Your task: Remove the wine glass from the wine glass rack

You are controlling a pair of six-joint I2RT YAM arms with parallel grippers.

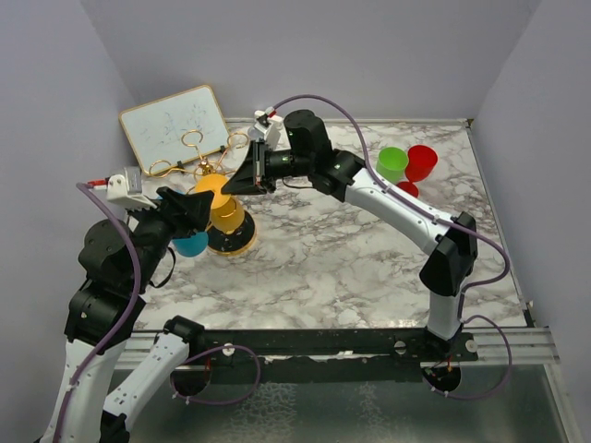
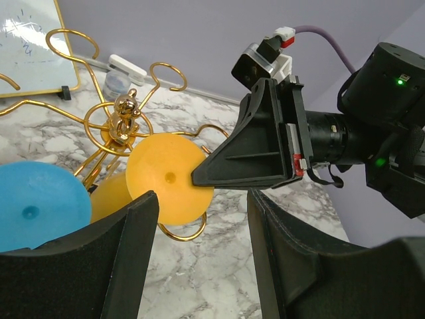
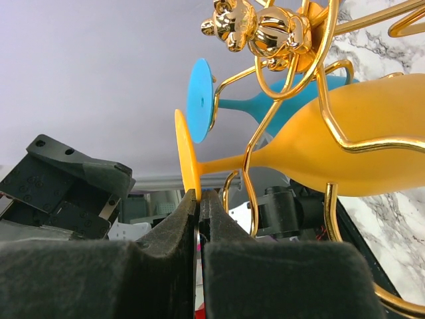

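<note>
The gold wire wine glass rack [image 1: 196, 166] stands at the back left; its looped arms also show in the left wrist view [image 2: 123, 126] and the right wrist view [image 3: 292, 60]. An orange wine glass [image 1: 222, 208] hangs upside down in it, stem in a loop [image 3: 319, 153], round foot outward [image 2: 169, 176]. A blue wine glass [image 1: 192, 244] hangs beside it [image 2: 40, 203] [image 3: 199, 100]. My right gripper [image 1: 228, 187] is shut on the rim of the orange glass's foot [image 3: 200, 199]. My left gripper [image 2: 202, 256] is open and empty, just in front of the orange foot.
A white board [image 1: 174, 122] leans on the back wall behind the rack. A green cup [image 1: 392, 162] and red cups [image 1: 421, 161] stand at the back right. The marble table [image 1: 351, 249] spreads between them.
</note>
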